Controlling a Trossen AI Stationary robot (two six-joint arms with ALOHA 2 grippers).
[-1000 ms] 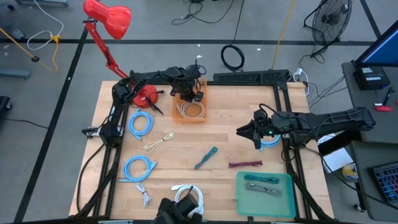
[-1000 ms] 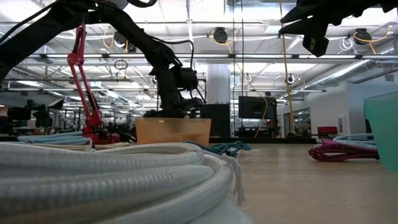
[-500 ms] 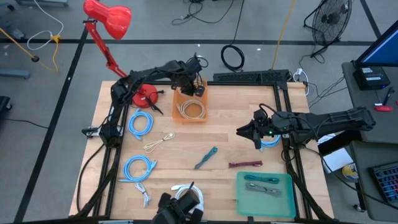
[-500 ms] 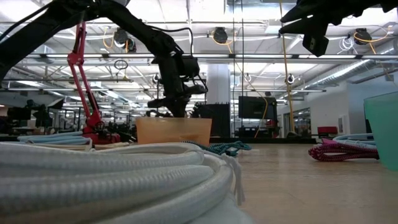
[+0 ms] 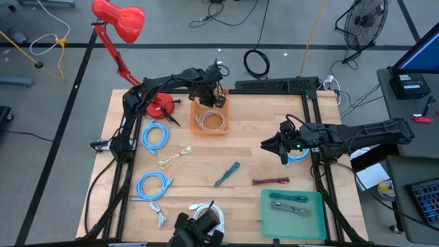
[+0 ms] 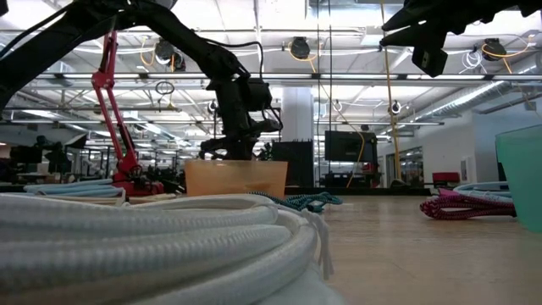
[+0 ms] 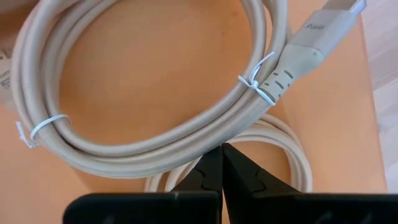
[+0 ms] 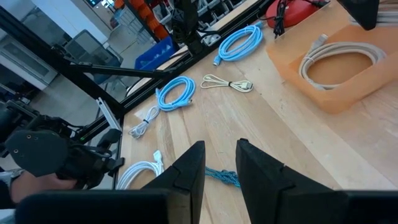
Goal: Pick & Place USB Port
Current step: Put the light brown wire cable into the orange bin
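An orange bin [image 5: 224,130] stands at the table's far middle and holds coiled beige USB cables [image 5: 210,121]. In the left wrist view the top coil [image 7: 155,137] lies on the bin's floor [image 7: 143,74], with its plug [image 7: 311,37] at one side. My left gripper [image 5: 218,99] hangs shut just over the bin's far part, its tips [image 7: 221,152] together above the coil. My right gripper [image 5: 269,146] floats open and empty, high over the table's right half [image 8: 221,152].
Blue cable coils [image 5: 155,135] [image 5: 152,184] and a small beige cable [image 5: 175,156] lie on the left. A teal cable [image 5: 226,173] and a maroon one [image 5: 271,181] lie mid-table. A green tray [image 5: 317,226] sits near right, a white coil [image 5: 206,213] at the near edge, a red lamp [image 5: 120,20] far left.
My left gripper has risen out of the orange bin and shifted a little toward the far edge, then held about still over it. The beige cables stay lying in the bin. The right arm has kept still.
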